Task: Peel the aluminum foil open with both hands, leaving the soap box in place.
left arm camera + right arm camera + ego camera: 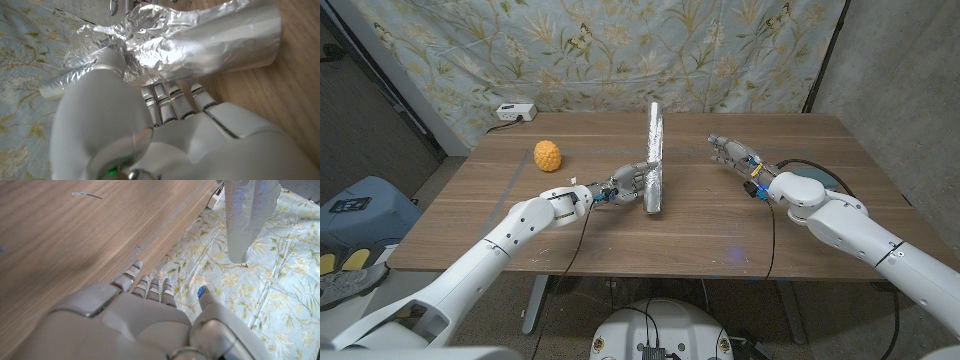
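Crinkled aluminum foil (654,160) is held level as a long roll above mid-table. The left hand (625,184) grips it, fingers (172,95) tucked under the foil and thumb pressed on top, as the left wrist view shows close up. The right hand (731,152) hovers apart from the foil, holding nothing, fingers loosely spread. An orange textured ball (548,156) sits well left.

One foil bundle (654,165) above the counter and one orange fruit (548,156) on it. Two hands: left (628,183), right (730,153). One power strip (515,112) too.
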Action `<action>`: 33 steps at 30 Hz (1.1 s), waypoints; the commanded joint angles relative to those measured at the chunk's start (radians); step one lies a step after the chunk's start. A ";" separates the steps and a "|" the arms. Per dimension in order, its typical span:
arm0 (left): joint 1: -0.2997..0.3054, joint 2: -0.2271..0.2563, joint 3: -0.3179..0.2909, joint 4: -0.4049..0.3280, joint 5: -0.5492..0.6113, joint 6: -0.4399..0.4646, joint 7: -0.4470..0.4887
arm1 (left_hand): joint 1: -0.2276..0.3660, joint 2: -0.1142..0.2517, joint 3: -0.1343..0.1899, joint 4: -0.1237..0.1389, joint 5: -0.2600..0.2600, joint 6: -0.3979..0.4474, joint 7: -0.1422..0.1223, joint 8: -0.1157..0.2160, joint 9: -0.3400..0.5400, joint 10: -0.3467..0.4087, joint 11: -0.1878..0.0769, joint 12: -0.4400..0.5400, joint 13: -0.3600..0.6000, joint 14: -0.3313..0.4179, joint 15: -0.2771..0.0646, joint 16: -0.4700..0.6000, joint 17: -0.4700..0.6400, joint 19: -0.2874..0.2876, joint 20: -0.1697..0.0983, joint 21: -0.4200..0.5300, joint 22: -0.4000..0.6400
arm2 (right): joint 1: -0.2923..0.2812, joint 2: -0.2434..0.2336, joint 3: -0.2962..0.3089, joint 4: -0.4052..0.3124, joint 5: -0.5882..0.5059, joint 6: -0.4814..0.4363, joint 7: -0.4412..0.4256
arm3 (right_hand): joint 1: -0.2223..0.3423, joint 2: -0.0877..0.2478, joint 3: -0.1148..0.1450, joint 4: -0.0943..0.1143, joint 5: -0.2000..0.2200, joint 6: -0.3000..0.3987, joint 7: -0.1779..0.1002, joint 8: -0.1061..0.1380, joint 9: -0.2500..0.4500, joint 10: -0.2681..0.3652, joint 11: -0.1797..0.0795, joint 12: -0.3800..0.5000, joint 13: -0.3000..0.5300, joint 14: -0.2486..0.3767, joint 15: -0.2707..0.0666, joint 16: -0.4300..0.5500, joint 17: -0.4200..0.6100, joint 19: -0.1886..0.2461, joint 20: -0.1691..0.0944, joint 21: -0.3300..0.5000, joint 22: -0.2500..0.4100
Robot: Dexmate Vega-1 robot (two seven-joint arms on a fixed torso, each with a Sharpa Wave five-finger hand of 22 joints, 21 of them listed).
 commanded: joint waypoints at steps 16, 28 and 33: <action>0.046 0.051 -0.032 -0.016 -0.087 0.012 -0.014 | 0.003 0.077 0.026 0.017 0.016 0.034 0.024 0.184 -0.004 0.047 -0.008 -0.031 -0.037 0.011 0.010 -0.011 -0.016 0.004 0.007 0.015 0.006 | -0.043 -0.015 -0.001 -0.072 0.013 -0.045 -0.031 | 0.015 0.021 0.001 -0.008 -0.004 -0.001 0.007 0.001 0.006 -0.013 -0.001 0.001 0.005 -0.009 -0.018 0.009 0.005 0.002 -0.075 0.007 0.002; 0.056 0.083 -0.046 -0.029 -0.120 0.036 -0.033 | -0.001 0.080 0.026 0.017 0.019 0.010 0.039 0.173 -0.009 0.026 0.011 -0.063 -0.059 -0.010 0.029 -0.014 -0.012 -0.008 0.018 0.013 0.006 | -0.073 -0.017 0.001 -0.099 0.015 -0.037 -0.051 | 0.018 0.024 0.001 -0.010 -0.005 0.000 0.008 0.002 0.006 -0.014 -0.002 0.001 0.005 -0.007 -0.018 0.010 0.006 0.003 -0.076 0.007 0.002; 0.054 0.098 -0.047 -0.040 -0.127 0.049 -0.036 | -0.004 0.081 0.026 0.018 0.020 0.009 0.043 0.171 -0.010 0.027 0.014 -0.070 -0.066 -0.011 0.032 -0.015 -0.012 -0.010 0.019 0.014 0.006 | -0.086 -0.019 0.007 -0.111 0.017 -0.037 -0.061 | 0.020 0.025 0.001 -0.012 -0.004 0.001 0.008 0.002 0.006 -0.012 -0.002 0.002 0.005 -0.006 -0.017 0.010 0.005 0.003 -0.075 0.007 0.002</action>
